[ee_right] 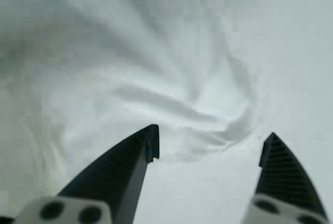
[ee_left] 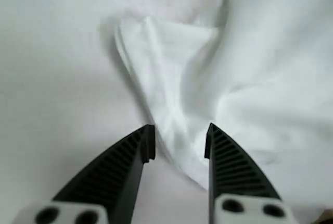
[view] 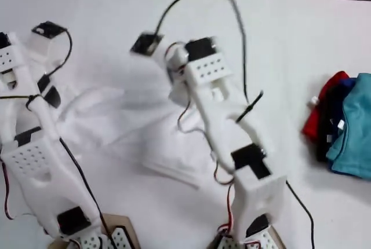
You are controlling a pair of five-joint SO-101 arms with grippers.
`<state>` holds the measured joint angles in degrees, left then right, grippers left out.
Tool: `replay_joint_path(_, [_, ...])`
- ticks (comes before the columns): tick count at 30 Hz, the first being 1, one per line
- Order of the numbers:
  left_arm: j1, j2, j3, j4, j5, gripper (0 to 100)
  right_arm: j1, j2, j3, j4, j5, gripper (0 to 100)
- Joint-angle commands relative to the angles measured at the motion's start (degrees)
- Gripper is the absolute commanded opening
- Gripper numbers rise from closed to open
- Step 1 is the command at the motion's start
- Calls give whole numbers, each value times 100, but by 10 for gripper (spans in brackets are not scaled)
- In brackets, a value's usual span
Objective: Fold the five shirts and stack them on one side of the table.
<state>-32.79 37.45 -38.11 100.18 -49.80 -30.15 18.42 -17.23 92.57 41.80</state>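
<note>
A crumpled white shirt (view: 136, 124) lies on the white table between my two arms. In the left wrist view, a pointed corner of this shirt (ee_left: 166, 62) runs down between the fingers of my left gripper (ee_left: 179, 143), which is open just above the cloth. My right gripper (ee_right: 210, 143) is wide open over a wrinkled edge of the same shirt (ee_right: 156, 83), with cloth under one finger and bare table under the other. Four folded shirts sit at the table's right edge: red (view: 322, 107), black, dark blue (view: 333, 118) and teal (view: 356, 127).
The far half of the table (view: 278, 35) is bare white. A black cable (view: 232, 11) arcs over the table above the right arm (view: 226, 110). The left arm (view: 35, 145) stands along the left edge. Both arm bases sit at the near edge.
</note>
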Motion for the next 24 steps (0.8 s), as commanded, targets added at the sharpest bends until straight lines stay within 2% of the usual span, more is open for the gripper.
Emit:
replay_joint_path(1, [44,26,286,-70,-105,184,-426,-760,949,-57,-18,312])
replay_joint_path(5, [79,343,523,-448,-97,184,-945,-1560,2444,-664,0,312])
replay_joint_path(12, [70,563,479,-519,-97,184,-1824,-2747,4844,-1560,-18,312])
replay_joint_path(17, [70,563,479,-519,-97,184,-2132,-3143,5635,-1877,-18,312])
replay_joint_path(24, [70,563,497,-492,-97,184,-2158,-3160,6251,-2527,-18,312])
